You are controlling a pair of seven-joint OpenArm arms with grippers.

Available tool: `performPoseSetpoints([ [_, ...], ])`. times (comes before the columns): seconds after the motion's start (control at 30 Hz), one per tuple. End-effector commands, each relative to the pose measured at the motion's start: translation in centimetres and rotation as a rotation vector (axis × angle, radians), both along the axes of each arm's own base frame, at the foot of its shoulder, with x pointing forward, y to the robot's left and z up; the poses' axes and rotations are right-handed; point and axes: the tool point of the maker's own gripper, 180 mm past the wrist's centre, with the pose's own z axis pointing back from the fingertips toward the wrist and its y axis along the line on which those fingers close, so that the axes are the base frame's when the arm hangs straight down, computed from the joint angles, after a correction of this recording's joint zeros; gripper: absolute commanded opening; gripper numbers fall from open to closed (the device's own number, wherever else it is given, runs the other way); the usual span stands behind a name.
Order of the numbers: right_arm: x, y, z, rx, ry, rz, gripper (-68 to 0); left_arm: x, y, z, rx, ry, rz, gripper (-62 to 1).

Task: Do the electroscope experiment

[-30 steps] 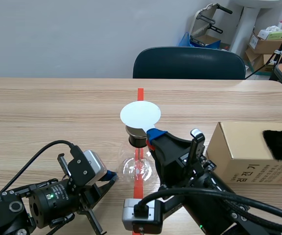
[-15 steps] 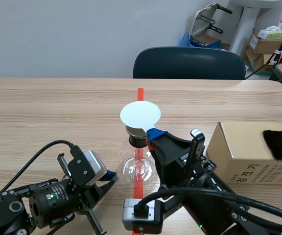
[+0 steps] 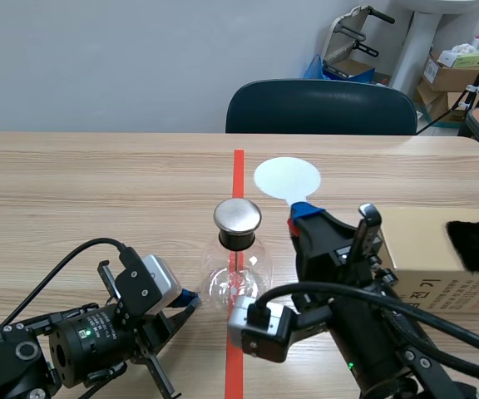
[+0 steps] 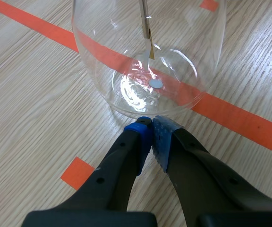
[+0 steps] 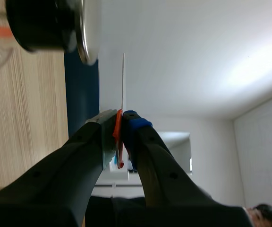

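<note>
The electroscope is a clear glass flask (image 3: pixel 236 283) with a round metal cap (image 3: pixel 238 214), standing on the orange tape line. My right gripper (image 3: pixel 299 212) is shut on the orange handle of a white disc (image 3: pixel 287 178) and holds the disc up, to the right of the cap and apart from it. In the right wrist view the disc (image 5: pixel 123 80) shows edge-on ahead of the gripper (image 5: pixel 122 123), with the cap (image 5: pixel 86 28) off to one side. My left gripper (image 4: pixel 151 130) is shut on nothing, its tips against the flask's base (image 4: pixel 150 94). Thin foil leaves (image 4: pixel 148 28) hang inside.
A cardboard box (image 3: pixel 439 258) stands at the right with a black furry piece (image 3: pixel 476 245) on it, close behind my right arm. A dark chair (image 3: pixel 321 106) sits beyond the table's far edge. The left arm's cable (image 3: pixel 73 258) loops over the table at the left.
My right gripper has carried the white disc away from over the metal cap, to the right and farther back. The cap is now uncovered. The left arm has not moved.
</note>
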Motion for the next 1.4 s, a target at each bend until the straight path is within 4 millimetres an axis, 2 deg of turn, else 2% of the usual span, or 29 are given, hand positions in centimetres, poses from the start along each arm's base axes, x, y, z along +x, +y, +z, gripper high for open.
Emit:
performPoseSetpoints([
  [0.0, 0.6, -0.8, 0.9, 0.010, -0.033, -0.046, -65.8, 0.3, -0.6, 0.9, -0.032, -0.022, 0.000, -57.5],
  [0.23, 1.7, -4.7, 1.1, 0.030, -0.040, -0.267, -65.8, 0.3, -0.6, 0.9, -0.032, -0.022, 0.000, -57.5],
  [0.37, 1.8, -6.2, 1.2, 0.038, -0.042, -0.352, -65.8, 0.3, -0.6, 0.9, -0.032, -0.022, 0.000, -57.5],
  [0.5, 1.9, -7.1, 1.2, 0.043, -0.044, -0.403, -65.8, 0.3, -0.6, 0.9, -0.032, -0.022, 0.000, -57.5],
  [0.73, 1.9, -7.5, 1.2, 0.045, -0.045, -0.424, -65.8, 0.3, -0.6, 0.9, -0.032, -0.022, 0.000, -57.5],
  [0.9, 1.8, -6.0, 1.2, 0.038, -0.042, -0.341, -65.8, 0.3, -0.6, 0.9, -0.032, -0.022, 0.000, -57.5],
  [1.37, -0.3, 1.3, 0.7, -0.001, -0.029, 0.082, -65.8, 0.3, -0.6, 0.9, -0.032, -0.022, 0.000, -57.5],
])
